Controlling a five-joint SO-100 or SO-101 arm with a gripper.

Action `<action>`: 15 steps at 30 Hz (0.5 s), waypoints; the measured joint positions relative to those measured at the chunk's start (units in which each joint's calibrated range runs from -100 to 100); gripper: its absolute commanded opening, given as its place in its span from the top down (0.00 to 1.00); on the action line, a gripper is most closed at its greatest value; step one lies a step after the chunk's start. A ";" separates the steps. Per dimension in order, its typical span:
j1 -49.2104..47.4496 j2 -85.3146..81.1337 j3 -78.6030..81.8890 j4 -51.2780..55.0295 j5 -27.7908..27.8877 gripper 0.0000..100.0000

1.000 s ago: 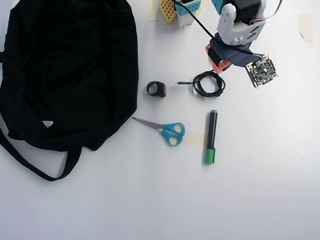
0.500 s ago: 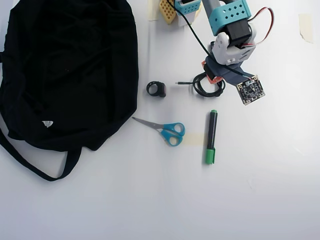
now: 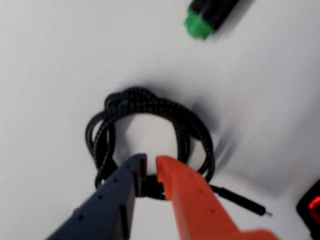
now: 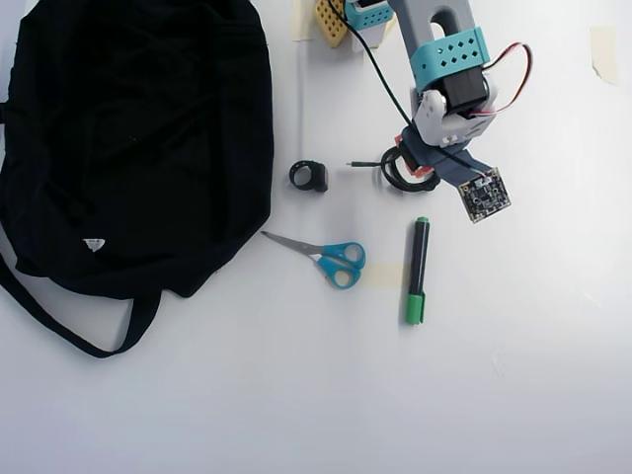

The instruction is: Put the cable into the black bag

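The cable [image 3: 150, 112] is a thin black cord with a woven, bumpy skin, wound into a round loop on the smooth white table [image 4: 513, 375], well right of the big soft black bag [image 4: 128, 138]. The gripper [image 3: 151, 166] has its blue and orange tips nearly closed, just above the loop's edge.

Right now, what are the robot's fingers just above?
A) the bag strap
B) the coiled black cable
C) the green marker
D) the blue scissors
B: in the wrist view the dark and orange fingers are just above the near side of the coiled black cable, while the green marker lies apart beyond it.
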 measured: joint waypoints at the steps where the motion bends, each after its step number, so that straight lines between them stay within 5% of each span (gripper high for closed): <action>1: 0.00 0.00 0.47 -0.43 0.00 0.98; 15: 1.18 0.00 7.15 -5.15 0.00 0.97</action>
